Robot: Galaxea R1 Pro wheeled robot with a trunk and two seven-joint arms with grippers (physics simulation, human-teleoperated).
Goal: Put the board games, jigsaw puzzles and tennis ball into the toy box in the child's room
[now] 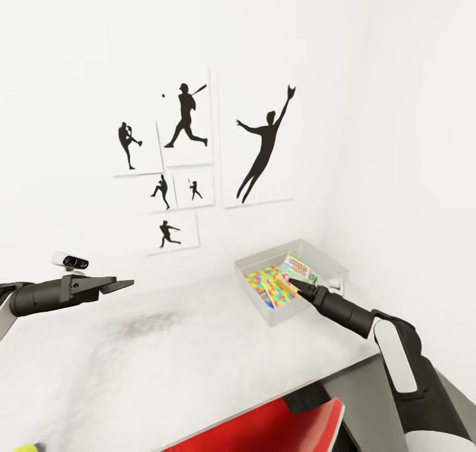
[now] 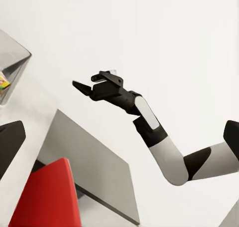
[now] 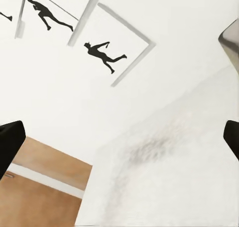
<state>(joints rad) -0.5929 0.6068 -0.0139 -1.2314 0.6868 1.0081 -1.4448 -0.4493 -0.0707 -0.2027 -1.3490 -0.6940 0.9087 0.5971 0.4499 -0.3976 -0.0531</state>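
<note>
toy box (image 1: 328, 261): shallow pale grey tray with low sloping walls, sitting at the far right end of the desk (image 1: 165, 353), close to the room corner. inside it a puzzle box (image 1: 268, 285) with a bright multicolour interlocking pattern, and a green-pink game box (image 1: 295, 267) lying partly over it. a corner of the tray also shows in the left wrist view (image 2: 12, 62).

right pincer (image 1: 295, 284): held in the air short of the tray, only overlapping it in the head view. in its own wrist view the two dark fingertips (image 3: 10, 139) sit far apart, nothing between them. seen from the left wrist (image 2: 84, 87) its jaws also look parted.

left pincer (image 1: 122, 283): held above the left part of the desk, well apart from the tray; whether apart or together cannot be told.

desk top mottled grey-white, bare between the arms. near edge runs above a red chair (image 1: 264, 429). white wall with baseball posters (image 1: 188, 154) runs behind the far edge.
</note>
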